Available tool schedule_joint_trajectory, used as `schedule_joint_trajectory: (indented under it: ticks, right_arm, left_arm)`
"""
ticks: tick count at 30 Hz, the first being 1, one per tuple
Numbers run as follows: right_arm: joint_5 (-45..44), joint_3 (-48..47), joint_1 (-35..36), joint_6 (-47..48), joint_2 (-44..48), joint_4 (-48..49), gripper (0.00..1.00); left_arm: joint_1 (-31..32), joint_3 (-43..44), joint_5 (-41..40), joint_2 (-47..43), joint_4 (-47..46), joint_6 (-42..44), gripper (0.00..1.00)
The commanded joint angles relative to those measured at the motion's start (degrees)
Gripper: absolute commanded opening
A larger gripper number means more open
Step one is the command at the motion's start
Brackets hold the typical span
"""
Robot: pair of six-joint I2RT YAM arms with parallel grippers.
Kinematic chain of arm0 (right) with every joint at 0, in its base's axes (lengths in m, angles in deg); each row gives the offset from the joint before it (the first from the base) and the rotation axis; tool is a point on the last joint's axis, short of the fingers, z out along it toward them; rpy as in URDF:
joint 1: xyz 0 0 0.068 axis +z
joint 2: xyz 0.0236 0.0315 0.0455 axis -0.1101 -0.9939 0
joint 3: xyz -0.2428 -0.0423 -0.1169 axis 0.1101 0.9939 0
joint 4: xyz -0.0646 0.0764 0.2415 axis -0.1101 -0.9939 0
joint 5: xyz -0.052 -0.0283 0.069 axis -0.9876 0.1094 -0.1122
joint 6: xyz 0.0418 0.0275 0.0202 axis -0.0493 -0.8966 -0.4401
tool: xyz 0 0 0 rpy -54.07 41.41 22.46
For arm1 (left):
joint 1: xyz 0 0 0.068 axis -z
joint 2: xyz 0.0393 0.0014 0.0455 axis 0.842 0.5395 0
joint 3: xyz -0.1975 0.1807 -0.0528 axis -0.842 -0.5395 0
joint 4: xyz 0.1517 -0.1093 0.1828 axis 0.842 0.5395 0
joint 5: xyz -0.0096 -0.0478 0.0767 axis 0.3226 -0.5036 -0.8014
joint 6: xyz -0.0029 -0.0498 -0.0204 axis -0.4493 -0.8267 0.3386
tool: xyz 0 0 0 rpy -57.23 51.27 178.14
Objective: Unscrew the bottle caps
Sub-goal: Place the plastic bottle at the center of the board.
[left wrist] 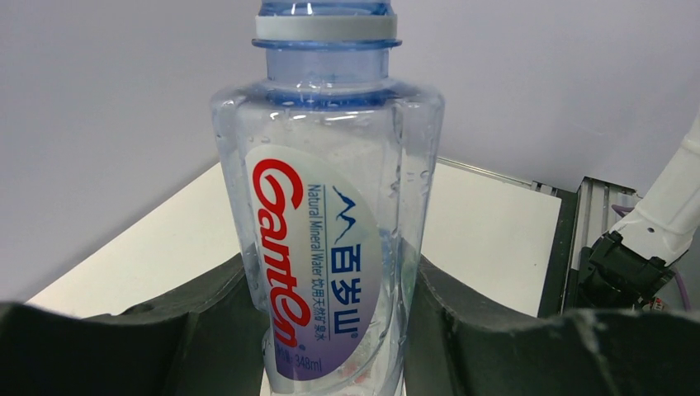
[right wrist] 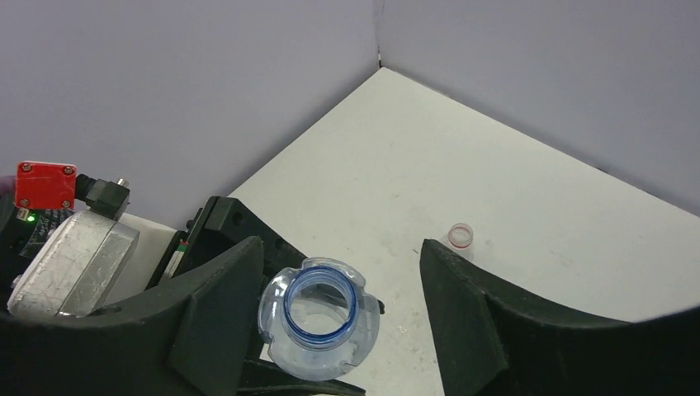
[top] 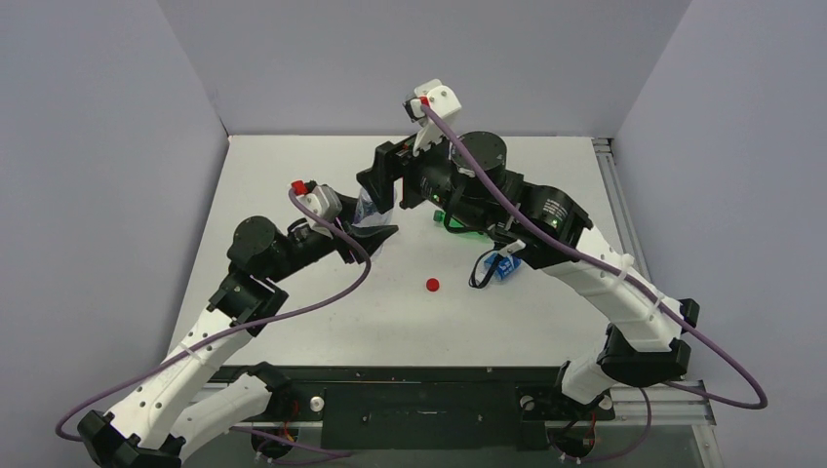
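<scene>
My left gripper is shut on the lower body of a clear bottle with a red-white label, and holds it upright. The bottle's blue-rimmed mouth is open, with no cap on it and a white ring round the neck. My right gripper hangs just above that mouth, open, its fingers apart on either side and nothing between them. In the top view the left gripper and the bottle sit under the right gripper. A red cap lies loose on the table.
A green bottle and a blue-labelled bottle lie partly hidden under the right arm. A small clear round thing with a red ring stands on the table past the right finger. Grey walls close in the back and sides.
</scene>
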Motion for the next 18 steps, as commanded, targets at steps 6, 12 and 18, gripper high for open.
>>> schedule_joint_trajectory:
  ticks: [6,12,18]
  right_arm:
    - [10.16,4.45,-4.22,-6.94,2.44,6.5,0.4]
    - [13.4,7.53,-5.28,-7.24,3.69,6.7,0.29]
    - [15.13,7.93,-5.13,-5.81,2.49,3.81,0.37]
  left_arm:
    - [0.17,-0.38,-0.49,-1.36,-1.18,1.19,0.04]
    - [0.16,-0.99,-0.79,-1.59,-1.07,1.08,0.04]
    - [0.08,-0.97,-2.03,-1.51,-1.33,1.22,0.05]
